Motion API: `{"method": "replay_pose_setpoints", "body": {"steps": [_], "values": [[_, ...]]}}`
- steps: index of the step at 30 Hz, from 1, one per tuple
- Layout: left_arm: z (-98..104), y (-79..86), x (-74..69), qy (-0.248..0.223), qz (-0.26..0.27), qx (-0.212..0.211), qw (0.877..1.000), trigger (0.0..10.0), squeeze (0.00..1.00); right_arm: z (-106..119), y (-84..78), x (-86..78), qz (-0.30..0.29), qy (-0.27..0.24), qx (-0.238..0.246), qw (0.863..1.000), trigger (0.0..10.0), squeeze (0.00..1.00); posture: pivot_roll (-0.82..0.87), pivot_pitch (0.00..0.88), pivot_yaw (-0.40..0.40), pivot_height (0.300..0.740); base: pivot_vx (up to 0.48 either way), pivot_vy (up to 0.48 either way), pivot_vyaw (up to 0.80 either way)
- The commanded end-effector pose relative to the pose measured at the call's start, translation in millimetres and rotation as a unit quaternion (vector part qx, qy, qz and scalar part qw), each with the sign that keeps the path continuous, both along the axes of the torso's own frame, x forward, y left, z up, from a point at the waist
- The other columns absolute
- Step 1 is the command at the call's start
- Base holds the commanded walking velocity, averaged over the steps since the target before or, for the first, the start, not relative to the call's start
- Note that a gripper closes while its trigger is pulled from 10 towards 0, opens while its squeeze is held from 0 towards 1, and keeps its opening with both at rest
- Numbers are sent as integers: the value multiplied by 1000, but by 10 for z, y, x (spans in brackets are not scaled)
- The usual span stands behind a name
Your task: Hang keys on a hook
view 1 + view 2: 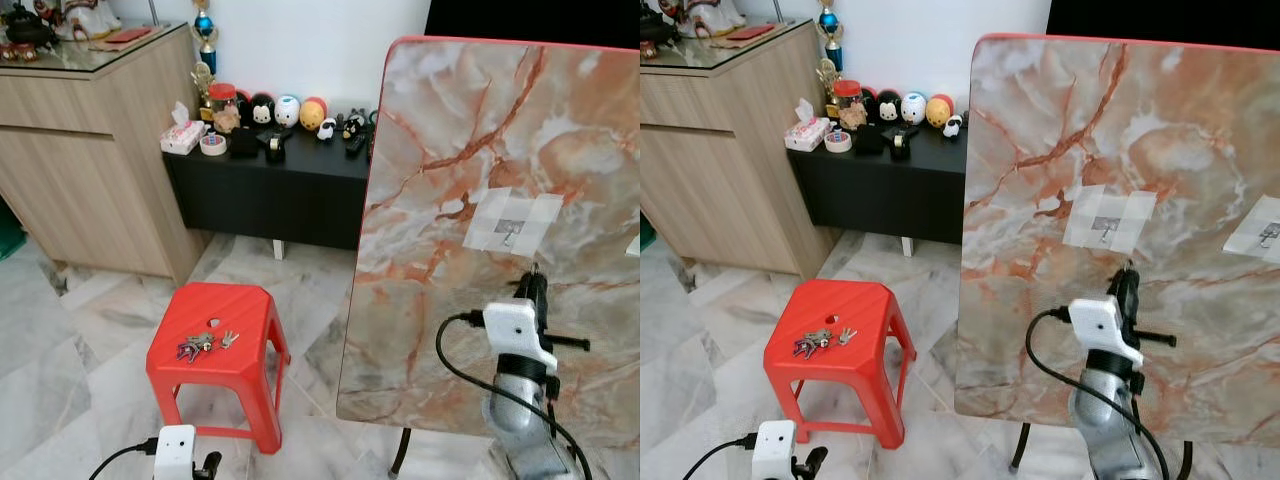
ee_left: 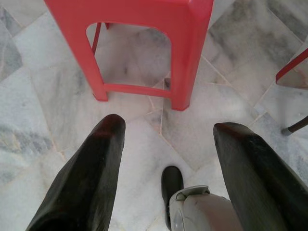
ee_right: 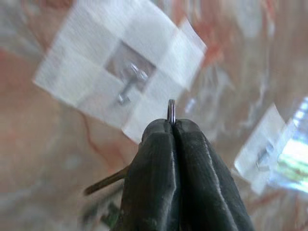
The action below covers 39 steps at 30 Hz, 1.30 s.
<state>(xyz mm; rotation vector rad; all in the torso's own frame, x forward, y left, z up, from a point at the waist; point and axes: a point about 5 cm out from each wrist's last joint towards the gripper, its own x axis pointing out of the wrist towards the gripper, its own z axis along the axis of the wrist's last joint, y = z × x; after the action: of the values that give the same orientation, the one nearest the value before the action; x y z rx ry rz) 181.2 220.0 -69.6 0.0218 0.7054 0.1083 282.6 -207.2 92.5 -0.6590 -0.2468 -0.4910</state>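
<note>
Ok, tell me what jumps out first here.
The tilted marble-patterned board on the right, with a taped-on hook. Just below the hook, the right claw is shut on a key ring. A red stool to the left carries more keys.

The right gripper (image 3: 172, 126) pinches a key ring (image 3: 171, 111) whose rim alone pokes out between the closed black fingers (image 3: 149, 183), a key sticking out to the left of them; the taped hook (image 3: 126, 86) beyond is smeared by blur. The marble tabletop (image 1: 470, 180) runs off the frame's right edge, and the left gripper (image 1: 190, 462) is cropped at the bottom.
</note>
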Motion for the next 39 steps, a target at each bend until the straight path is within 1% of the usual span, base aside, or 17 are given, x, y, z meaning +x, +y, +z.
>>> {"method": "replay_pose_setpoints", "body": {"steps": [1, 3, 5, 10, 15, 19, 25, 36, 39], "values": [[-10, -18, 0, 6, -5, -1, 1000, 10000, 0, 123, 7, 48, 4, -19, -18, 1000, 10000, 0, 81, 0, -42, 740, 0, 0, 0], [-11, -21, -1, 7, -6, -1, 1000, 10000, 0, 123, 34, 75, 11, -9, -41, 999, 10000, 0, 81, 0, -42, 740, 0, 0, 0], [-16, -27, -8, 8, -6, -2, 1000, 10000, 0, 110, 57, 90, 13, -1, -50, 999, 10000, 0, 77, 0, -41, 740, 0, 0, 0], [-19, -35, -10, 8, -7, -3, 1000, 10000, 0, 99, 38, 131, 3, 13, -47, 999, 10000, 0, 77, 0, -42, 740, 0, 0, 0], [-20, -38, -12, 8, -6, -3, 1000, 10000, 0, 124, 21, 169, -4, 17, -59, 998, 10000, 0, 77, 0, -42, 740, 0, 0, 0], [-20, -42, -9, 8, -5, -3, 1000, 10000, 0, 140, 5, 194, -7, 18, -57, 998, 10000, 0, 78, 0, -43, 740, 0, 0, 0], [-20, -44, -5, 8, -5, -3, 1000, 10000, 0, 125, -19, 238, -18, 36, -58, 997, 10000, 0, 77, 0, -42, 740, 0, 0, 0], [-16, -40, 1, 7, -2, -3, 1000, 10000, 0, 93, 13, 270, -6, 53, -58, 997, 10000, 0, 81, 0, -43, 740, 0, 0, 0], [-16, -46, 3, 6, -2, -4, 1000, 10000, 0, 55, 36, 261, 4, 62, -66, 996, 10000, 0, 80, 0, -45, 740, 0, 0, 0]]}}
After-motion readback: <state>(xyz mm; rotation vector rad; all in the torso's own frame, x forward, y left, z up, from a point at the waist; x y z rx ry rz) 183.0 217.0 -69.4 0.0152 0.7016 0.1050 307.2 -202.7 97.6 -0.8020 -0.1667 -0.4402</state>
